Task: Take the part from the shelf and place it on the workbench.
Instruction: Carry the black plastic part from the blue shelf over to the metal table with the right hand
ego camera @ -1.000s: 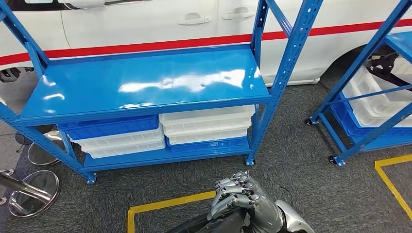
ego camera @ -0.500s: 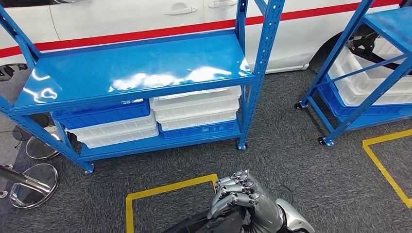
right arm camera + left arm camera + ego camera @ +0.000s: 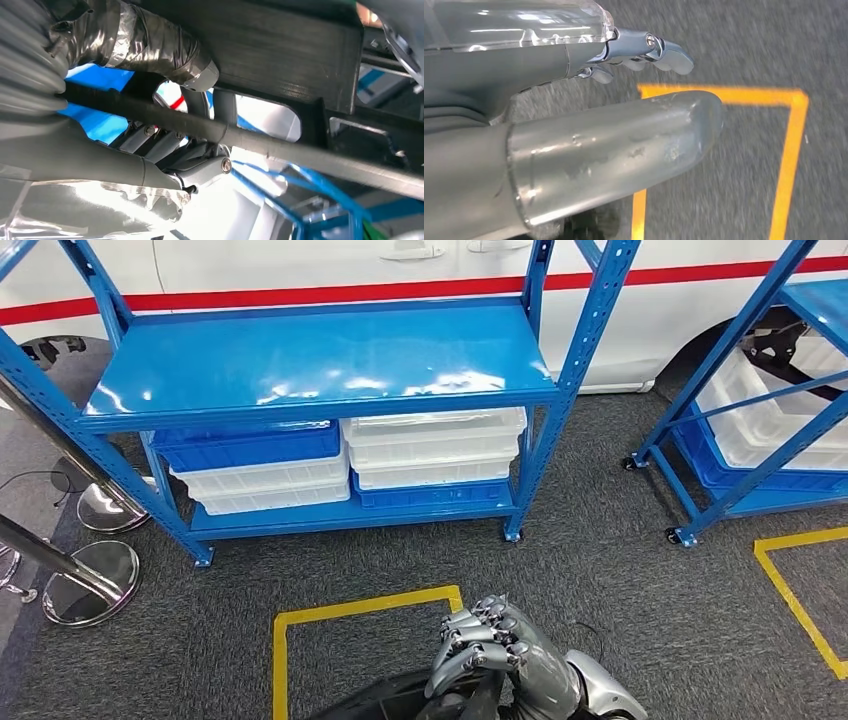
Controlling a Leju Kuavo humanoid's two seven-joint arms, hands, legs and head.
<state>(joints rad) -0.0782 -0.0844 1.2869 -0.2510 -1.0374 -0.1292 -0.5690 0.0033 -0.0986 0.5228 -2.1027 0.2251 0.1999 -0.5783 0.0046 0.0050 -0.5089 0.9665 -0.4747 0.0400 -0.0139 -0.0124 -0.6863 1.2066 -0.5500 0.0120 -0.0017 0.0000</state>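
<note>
No legible writing on blue shelf (image 3: pixel 320 365) or white bins (image 3: pixel 435 445)

The shelf (image 3: pixel 320 360) is blue painted metal, its top glossy with glare. Under that top sit smooth plastic bins (image 3: pixel 436 448), white and blue. The floor (image 3: pixel 620 570) beneath is dark, rough carpet with matt yellow tape (image 3: pixel 360 608). Left of the shelf, stand bases (image 3: pixel 90 582) are polished, mirror-like metal.
</note>
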